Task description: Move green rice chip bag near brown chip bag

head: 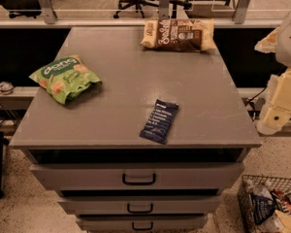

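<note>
The green rice chip bag [65, 77] lies on the left side of the grey cabinet top [131, 101], crinkled, with white lettering. The brown chip bag [178, 34] lies at the far edge, right of centre, with cream-yellow ends. My gripper [277, 108] shows as a cream-white arm part at the right edge of the camera view. It is off the cabinet's right side, far from both bags and touching nothing.
A flat dark blue bar wrapper [159, 121] lies near the front of the cabinet top, right of centre. Drawers with handles [138, 179] sit below. A wire basket [271, 205] of packets stands on the floor at lower right. Office chairs stand behind.
</note>
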`<action>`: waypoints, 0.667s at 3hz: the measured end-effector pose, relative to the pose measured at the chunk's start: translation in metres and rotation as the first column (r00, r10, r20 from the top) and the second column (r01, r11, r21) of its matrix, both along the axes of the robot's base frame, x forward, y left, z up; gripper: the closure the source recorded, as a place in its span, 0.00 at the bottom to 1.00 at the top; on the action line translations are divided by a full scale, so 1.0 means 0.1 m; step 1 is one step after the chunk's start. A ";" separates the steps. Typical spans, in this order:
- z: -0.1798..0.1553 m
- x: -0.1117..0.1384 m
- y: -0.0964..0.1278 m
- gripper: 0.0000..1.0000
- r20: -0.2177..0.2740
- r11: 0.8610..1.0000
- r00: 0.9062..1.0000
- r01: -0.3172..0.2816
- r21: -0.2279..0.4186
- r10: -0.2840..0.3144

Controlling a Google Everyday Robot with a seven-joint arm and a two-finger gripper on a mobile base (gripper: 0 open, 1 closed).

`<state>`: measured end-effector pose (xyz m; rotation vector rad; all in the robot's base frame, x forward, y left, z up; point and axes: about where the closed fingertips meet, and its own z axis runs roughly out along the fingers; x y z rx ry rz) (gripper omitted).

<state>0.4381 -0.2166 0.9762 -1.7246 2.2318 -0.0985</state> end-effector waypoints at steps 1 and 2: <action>0.00 0.00 0.00 0.00 0.000 1.000 1.000 0.000 0.000 0.000; -0.11 0.08 0.17 0.00 -0.011 0.998 0.999 -0.037 0.050 0.037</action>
